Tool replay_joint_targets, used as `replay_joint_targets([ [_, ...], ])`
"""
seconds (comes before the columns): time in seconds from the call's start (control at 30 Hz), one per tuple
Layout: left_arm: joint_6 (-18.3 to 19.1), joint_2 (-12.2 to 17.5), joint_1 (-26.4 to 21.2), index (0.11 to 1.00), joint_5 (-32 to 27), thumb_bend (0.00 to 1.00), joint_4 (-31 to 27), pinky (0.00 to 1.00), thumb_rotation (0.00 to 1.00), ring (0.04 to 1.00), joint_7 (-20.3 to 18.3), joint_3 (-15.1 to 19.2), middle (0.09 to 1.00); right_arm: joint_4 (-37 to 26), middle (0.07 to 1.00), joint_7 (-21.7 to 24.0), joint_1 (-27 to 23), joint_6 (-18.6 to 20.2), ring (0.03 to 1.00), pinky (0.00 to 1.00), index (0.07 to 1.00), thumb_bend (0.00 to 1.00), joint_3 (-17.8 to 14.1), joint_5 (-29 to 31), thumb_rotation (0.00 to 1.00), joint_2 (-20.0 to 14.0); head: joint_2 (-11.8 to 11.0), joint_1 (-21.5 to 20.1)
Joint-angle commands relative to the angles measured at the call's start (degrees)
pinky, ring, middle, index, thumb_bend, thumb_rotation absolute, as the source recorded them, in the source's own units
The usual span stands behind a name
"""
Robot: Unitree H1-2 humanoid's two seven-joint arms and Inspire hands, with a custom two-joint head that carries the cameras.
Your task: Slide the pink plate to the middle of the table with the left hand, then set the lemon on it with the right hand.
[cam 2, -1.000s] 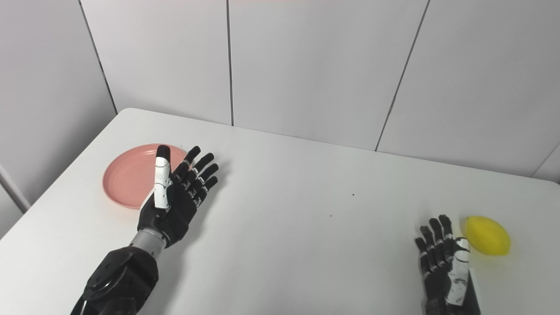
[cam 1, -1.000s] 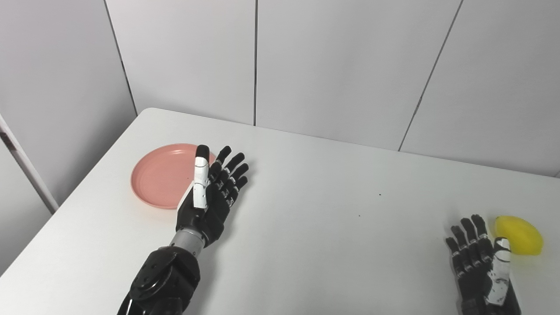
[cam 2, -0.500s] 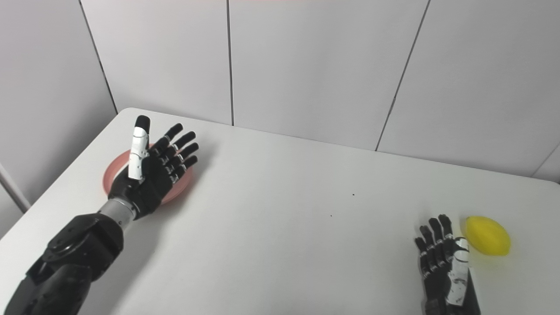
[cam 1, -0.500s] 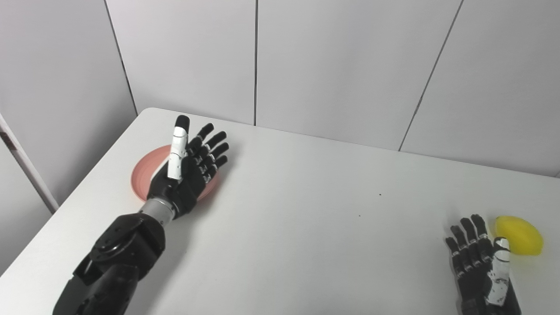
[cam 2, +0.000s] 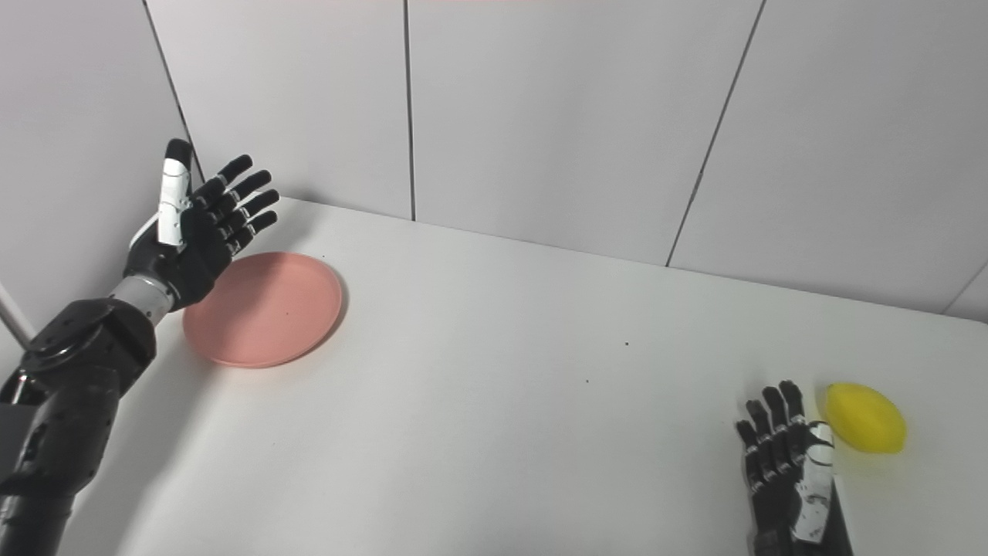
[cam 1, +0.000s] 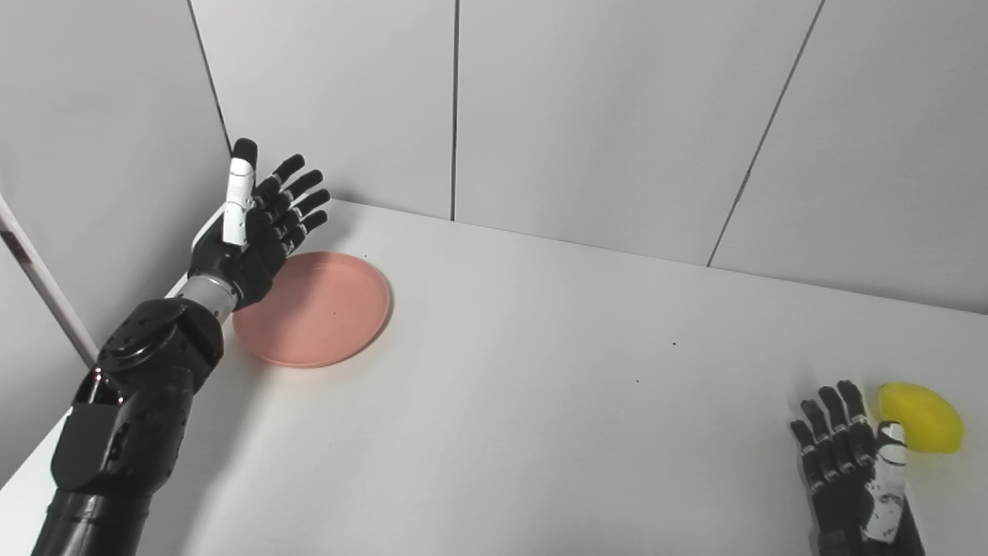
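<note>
The pink plate [cam 1: 312, 307] lies flat on the white table [cam 1: 540, 401] near its far left corner. My left hand [cam 1: 258, 224] is raised above the plate's far left rim, open, fingers spread and pointing up and to the right, holding nothing. The yellow lemon [cam 1: 922, 417] rests on the table at the right edge. Beside it on its left, my right hand [cam 1: 853, 471] lies low over the table near the front edge, open with fingers straight, apart from the lemon.
Grey wall panels [cam 1: 587, 116] rise directly behind the table's far edge and along the left side, close to my raised left hand. The table's left edge [cam 1: 46, 440] runs just beside my left forearm. A few small dark specks [cam 1: 674, 344] mark the tabletop.
My left hand has swung from the plate's right side, across it, up to its far left. The plate and lemon have not moved. The right hand has stayed put.
</note>
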Motion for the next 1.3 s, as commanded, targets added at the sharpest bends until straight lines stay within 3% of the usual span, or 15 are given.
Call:
replay_joint_targets([
  [0.0,-1.4,4.0,-3.0,0.94,2.0,1.0,3.8,0.97,0.91,0.931,-5.2,0.4,0.928,2.4,0.992,0.6,3.4,0.7,0.981,1.0,1.0,0.61,0.8,0.6,0.98,1.6,0.1,0.1],
  [0.1,-2.3,4.9,-4.8,0.953,3.8,1.0,7.7,0.96,0.92,0.93,-9.1,0.7,0.926,2.6,0.989,0.7,3.3,0.6,0.979,1.0,0.996,0.61,0.7,0.7,0.97,1.5,0.1,0.1],
  [0.37,-2.6,5.5,-10.4,0.905,7.8,1.0,13.9,0.87,0.88,0.89,-11.7,3.4,0.876,2.6,0.986,0.4,3.2,0.9,0.98,1.0,0.991,0.61,0.5,0.8,0.96,1.5,0.1,0.0],
  [0.57,-7.2,8.4,-12.1,0.865,11.8,1.0,20.2,0.87,0.88,0.863,-16.6,4.2,0.848,2.3,0.988,0.3,3.4,0.8,0.977,1.0,0.996,0.61,0.7,0.6,0.97,1.5,0.2,0.0],
  [0.7,-10.8,9.2,-12.3,0.887,13.0,1.0,24.0,0.87,0.9,0.872,-19.4,5.2,0.863,2.1,0.987,0.2,3.5,1.0,0.977,1.0,0.997,0.62,0.6,0.7,0.98,1.5,0.3,0.0],
  [0.93,-13.2,8.1,-12.8,0.897,13.9,1.0,28.5,0.89,0.88,0.874,-19.3,7.9,0.87,2.3,0.985,0.1,3.4,1.0,0.974,1.0,0.995,0.62,0.5,0.4,0.98,1.4,0.4,0.0],
  [1.27,-18.5,6.7,-13.0,0.867,16.0,1.0,35.6,0.78,0.86,0.816,-19.2,8.8,0.814,2.3,0.99,-0.1,3.4,1.3,0.977,1.0,0.998,0.62,0.7,0.2,0.99,1.3,0.6,0.0],
])
